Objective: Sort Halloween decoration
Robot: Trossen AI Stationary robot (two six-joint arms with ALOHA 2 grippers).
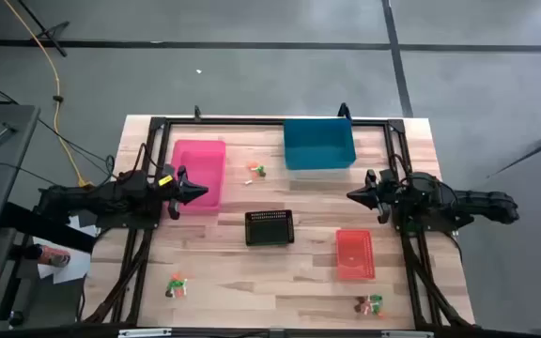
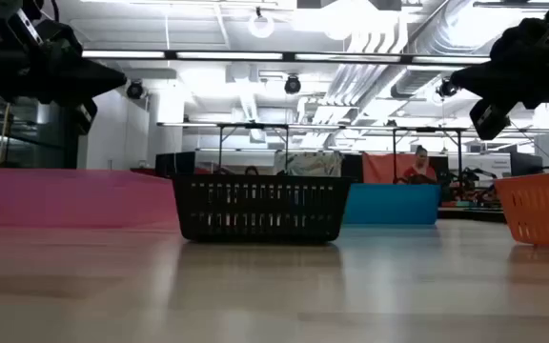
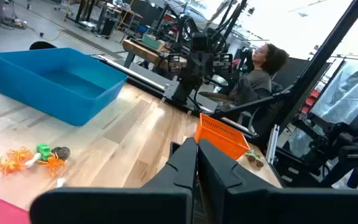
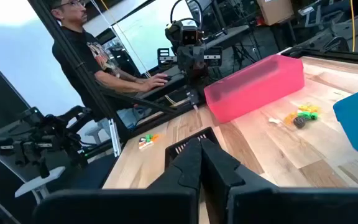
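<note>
In the high view the sorting looks unstarted: three little clusters of Halloween decoration lie loose on the table [image 1: 224, 282], one [image 1: 255, 170] upper centre between the pink bin [image 1: 200, 160] and blue bin [image 1: 318, 145], one [image 1: 176, 285] lower left, one [image 1: 372, 304] lower right below the red bin [image 1: 354, 254]. The black bin [image 1: 270, 227] sits mid-frame; no bin visibly holds anything. The left gripper [image 1: 198, 192] at centre left and right gripper [image 1: 353, 195] at centre right are both closed and empty. The low view shows only bins, both arms raised in the upper corners. The left wrist view has trinkets at lower left; the right wrist view at centre right.
</note>
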